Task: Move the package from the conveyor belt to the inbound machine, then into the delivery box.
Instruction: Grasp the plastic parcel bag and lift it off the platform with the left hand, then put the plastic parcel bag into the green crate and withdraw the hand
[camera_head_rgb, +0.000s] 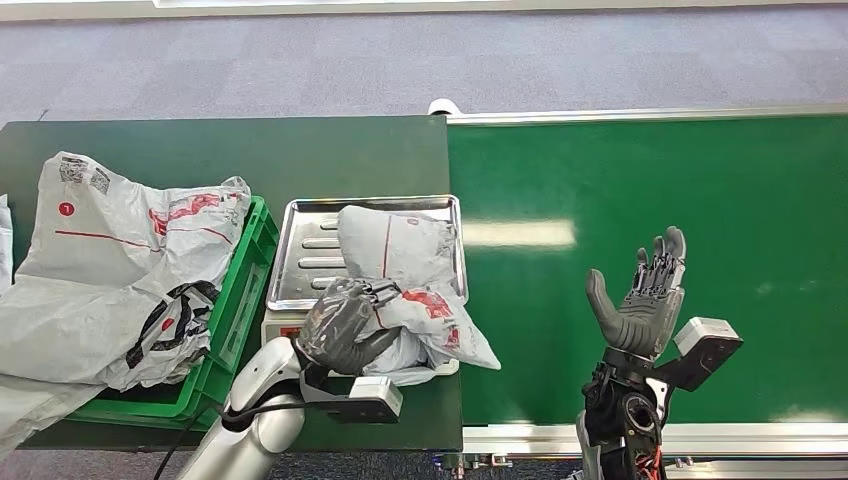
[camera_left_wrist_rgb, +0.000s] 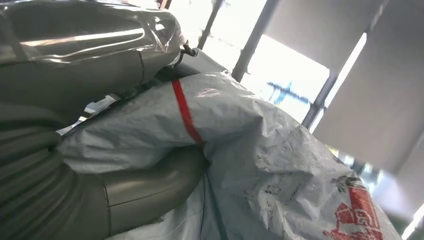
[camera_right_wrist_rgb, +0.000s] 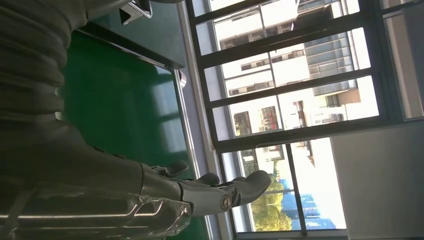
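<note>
at the far left, a green delivery box (camera_head_rgb: 245, 290) is sitting on the dark table (camera_head_rgb: 300, 150), already holding a heap of grey mail bags (camera_head_rgb: 120, 270) that are spilling over its rim. just beside it, the inbound machine's steel tray (camera_head_rgb: 305, 250) is sitting below the package (camera_head_rgb: 405, 285), a crumpled grey bag with red print, which is being lifted above the tray by the left hand. the left hand (camera_head_rgb: 345, 325) is gripping the package's near end, fingers wrapped around the bunched plastic; in the left wrist view the package (camera_left_wrist_rgb: 260, 150) is pressing against the thumb and fingers. to the right, the green conveyor belt (camera_head_rgb: 650, 180) is lying bare, and the right hand (camera_head_rgb: 645, 295) is hovering over it, open, fingers spread upward and holding nothing.

judging from this, the last transfer into the box is what remains. the plastic looks slick and loosely bunched, so the bag could be slipping out of the grasp during a lift. the box is looking full, so the package could be sliding off the heap onto the table, or catching on the box rim.
</note>
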